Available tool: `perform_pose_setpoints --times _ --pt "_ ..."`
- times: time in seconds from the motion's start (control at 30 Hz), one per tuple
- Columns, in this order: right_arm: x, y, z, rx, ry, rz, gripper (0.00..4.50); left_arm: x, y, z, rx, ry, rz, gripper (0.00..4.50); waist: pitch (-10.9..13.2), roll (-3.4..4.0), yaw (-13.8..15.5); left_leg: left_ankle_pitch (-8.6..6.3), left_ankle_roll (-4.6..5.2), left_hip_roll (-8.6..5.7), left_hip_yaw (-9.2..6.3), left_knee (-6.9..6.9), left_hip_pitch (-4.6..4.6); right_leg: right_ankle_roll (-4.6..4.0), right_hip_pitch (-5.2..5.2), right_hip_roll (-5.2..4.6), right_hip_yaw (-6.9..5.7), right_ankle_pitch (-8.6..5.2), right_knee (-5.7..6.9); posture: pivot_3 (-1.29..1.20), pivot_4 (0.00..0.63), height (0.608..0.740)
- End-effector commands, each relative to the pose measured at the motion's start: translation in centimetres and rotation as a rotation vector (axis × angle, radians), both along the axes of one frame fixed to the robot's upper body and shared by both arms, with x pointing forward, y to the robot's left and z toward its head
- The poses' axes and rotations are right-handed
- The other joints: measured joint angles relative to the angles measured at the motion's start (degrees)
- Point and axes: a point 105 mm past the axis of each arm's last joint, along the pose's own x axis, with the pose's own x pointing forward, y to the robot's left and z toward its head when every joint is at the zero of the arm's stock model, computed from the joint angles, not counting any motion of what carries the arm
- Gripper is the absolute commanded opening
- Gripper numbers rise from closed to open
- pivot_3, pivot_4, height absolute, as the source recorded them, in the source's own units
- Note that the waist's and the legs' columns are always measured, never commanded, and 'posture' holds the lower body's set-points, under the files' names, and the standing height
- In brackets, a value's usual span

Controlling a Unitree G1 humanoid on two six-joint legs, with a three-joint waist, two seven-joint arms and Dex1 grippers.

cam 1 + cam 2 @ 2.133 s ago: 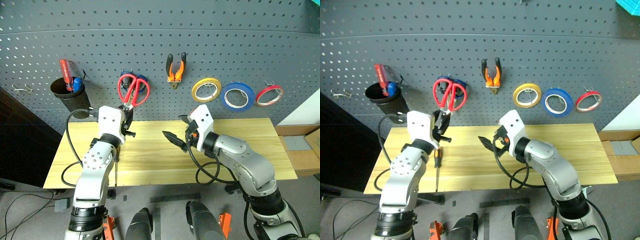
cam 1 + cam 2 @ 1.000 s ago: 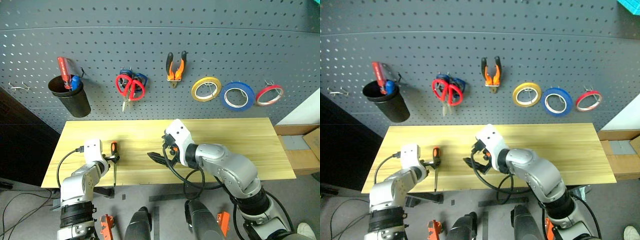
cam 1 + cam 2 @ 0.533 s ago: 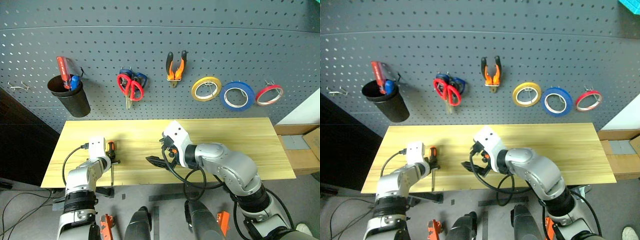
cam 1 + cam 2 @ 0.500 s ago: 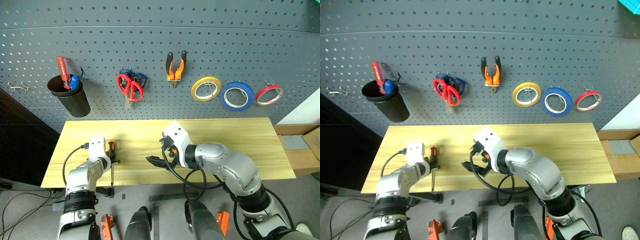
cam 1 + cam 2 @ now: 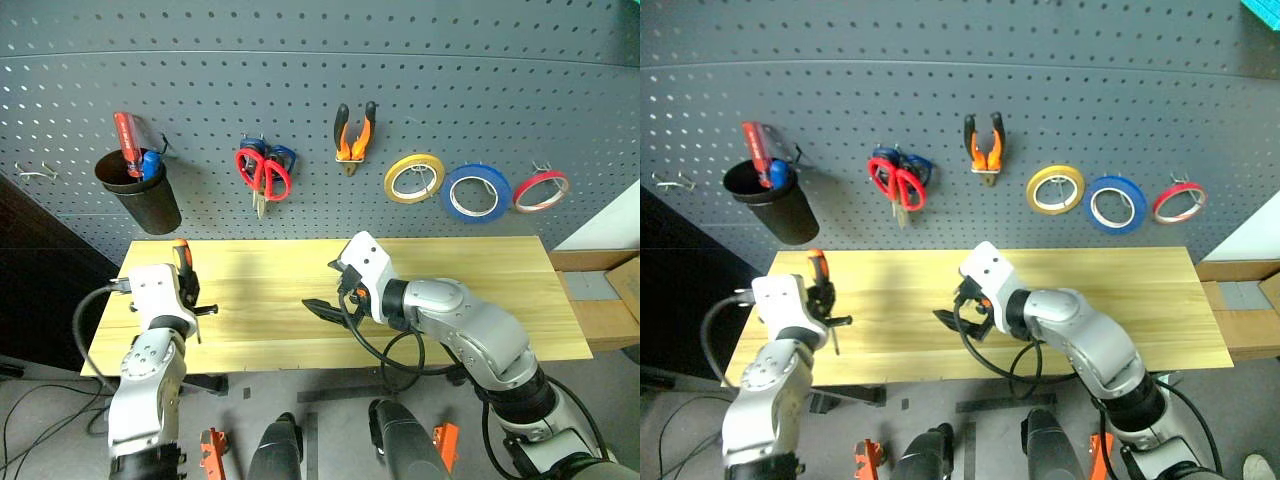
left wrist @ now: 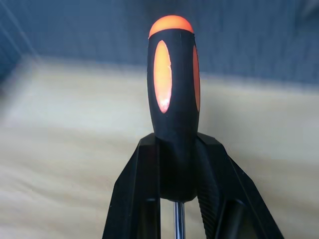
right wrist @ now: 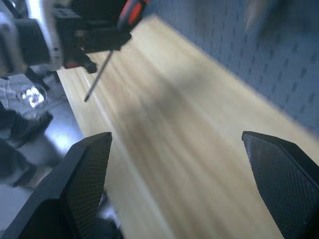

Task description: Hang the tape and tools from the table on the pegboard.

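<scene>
Screwdriver (image 6: 173, 99) is what I'm on: my left gripper (image 5: 184, 290) grips its handle above the table (image 5: 480, 275), right gripper (image 5: 958, 318) spread empty, so next I carry it to the pegboard (image 5: 300, 90).

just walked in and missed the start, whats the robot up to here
The robot is tidying tools onto the pegboard. Its left gripper is shut on the screwdriver, held above the table with the handle up and the shaft down. The right gripper is open and empty over the middle of the table. The red scissors, pliers and blue tape already hang on the board, so the screwdriver looks like the last piece.
</scene>
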Motion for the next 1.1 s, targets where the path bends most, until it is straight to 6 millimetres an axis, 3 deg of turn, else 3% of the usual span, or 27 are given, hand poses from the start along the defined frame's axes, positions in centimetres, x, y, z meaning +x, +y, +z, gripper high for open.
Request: perform_pose_setpoints --times 0.03,0.2,0.33,0.43,0.57,0.77,1.0,1.1 --pt "-1.7 0.4 3.9 0.136 -0.134 0.122 4.50 -1.2 -1.8 3.6 0.087 -0.144 -0.027 0.60 -0.1 -0.07 0.3 0.00 0.00 0.00 0.00 0.01 -0.01 0.00 0.00 0.00 0.00 0.00 -0.01 -0.12 0.187 0.740" --pt "-1.3 0.3 5.7 0.184 -0.166 0.174 4.50 -1.2 -2.9 8.8 0.169 -0.318 -0.045 0.60 -0.3 -0.24 1.0 0.07 -0.07 0.02 -0.03 0.15 0.01 0.00 0.06 0.04 -0.05 0.02 0.09 -0.09 0.157 0.740" --pt "-0.4 0.5 6.5 0.186 -0.200 0.173 4.50 0.1 -1.7 14.6 0.173 -0.481 -0.013 0.60 -0.8 -0.53 1.4 0.15 -0.16 0.05 -0.09 0.17 0.05 -0.05 0.14 0.09 -0.13 0.07 0.13 -0.07 0.136 0.740" --pt "0.6 0.8 7.3 0.196 -0.235 0.153 4.50 1.4 -0.5 20.5 0.137 -0.636 -0.034 0.60 -1.2 -0.77 1.4 0.20 -0.25 0.09 -0.13 0.20 0.05 -0.26 0.18 0.14 -0.17 0.26 0.10 -0.07 0.123 0.740" --pt "1.4 1.4 8.1 0.214 -0.268 0.125 4.50 2.5 1.0 23.8 0.149 -0.698 -0.047 0.60 -2.1 -0.73 1.0 0.20 -0.28 0.11 -0.03 0.14 0.06 -0.33 0.16 0.14 -0.11 0.32 0.05 -0.08 0.115 0.740" --pt "1.8 2.2 9.0 0.232 -0.307 0.099 4.50 4.6 2.9 23.7 0.172 -0.684 -0.032 0.60 -2.4 -0.75 0.9 0.20 -0.30 0.13 -0.05 0.03 0.07 -0.37 0.09 0.16 -0.14 0.34 0.08 -0.11 0.116 0.740" --pt "1.8 2.3 9.4 0.237 -0.323 0.094 4.50 6.2 4.0 20.0 0.168 -0.619 0.001 0.60 -2.6 -0.77 0.9 0.20 -0.31 0.13 -0.07 0.06 0.07 -0.39 0.08 0.15 -0.14 0.36 0.13 -0.11 0.114 0.740" --pt "1.8 2.3 9.4 0.233 -0.325 0.095 4.50 6.3 3.7 18.9 0.128 -0.612 -0.019 1.51 -2.8 -0.75 0.9 0.20 -0.31 0.13 -0.06 0.06 0.07 -0.40 0.08 0.15 -0.13 0.36 0.14 -0.11 0.114 0.740"
